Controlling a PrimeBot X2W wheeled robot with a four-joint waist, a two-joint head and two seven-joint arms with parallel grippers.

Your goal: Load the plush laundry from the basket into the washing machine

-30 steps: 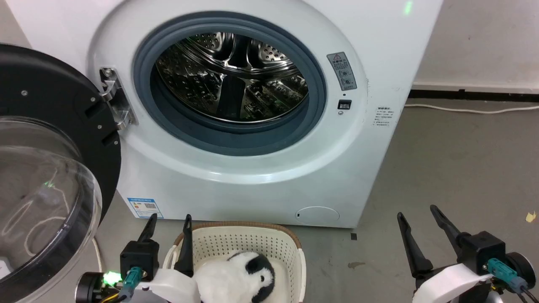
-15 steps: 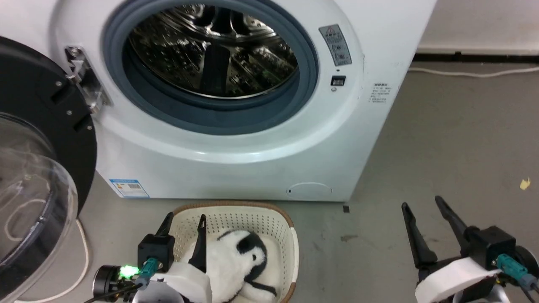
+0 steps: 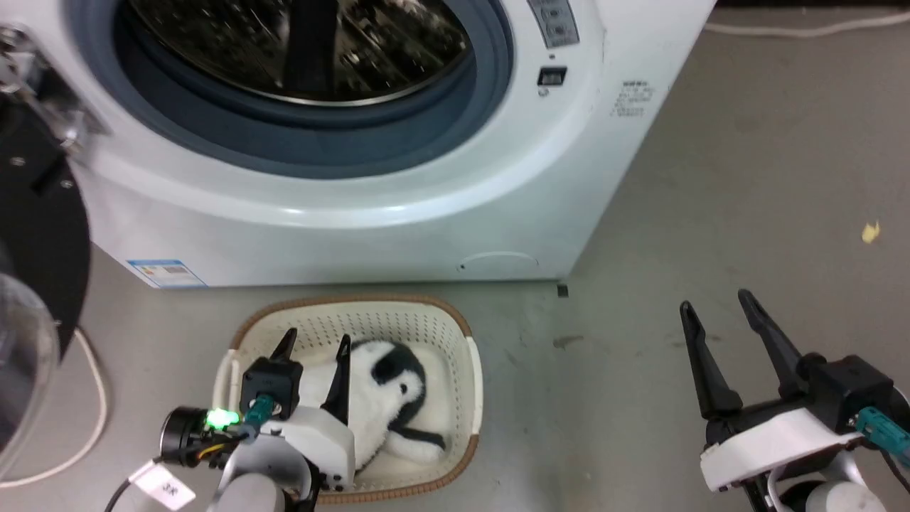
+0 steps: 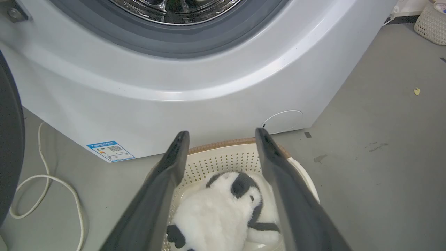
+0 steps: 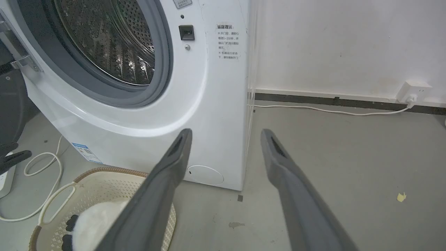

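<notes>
The plush laundry (image 3: pixel 387 398), white with black patches, lies in the cream basket (image 3: pixel 466 355) on the floor just before the washing machine (image 3: pixel 398 192). My left gripper (image 3: pixel 317 342) hangs open above the basket's left half, its fingers (image 4: pixel 167 181) framing the plush laundry (image 4: pixel 216 212) without touching it. Out over bare floor at the right, my right gripper (image 3: pixel 715 303) stands open and holds nothing. The washing machine's drum (image 5: pixel 111 45) is open and its black-framed door (image 3: pixel 35 235) is swung out to the left. The right wrist view catches the basket (image 5: pixel 104 181) at lower left.
A white cable (image 4: pixel 45 188) loops on the floor left of the basket. A wall socket with a cord (image 5: pixel 413 89) sits by the skirting at the right. A small yellow scrap (image 3: pixel 869 231) lies on the grey floor. Another cream basket (image 4: pixel 432 22) stands far right.
The head camera has tilted down, so the washer slid up the picture and the whole basket came into view. My left gripper sits further over the basket. Both grippers stay open.
</notes>
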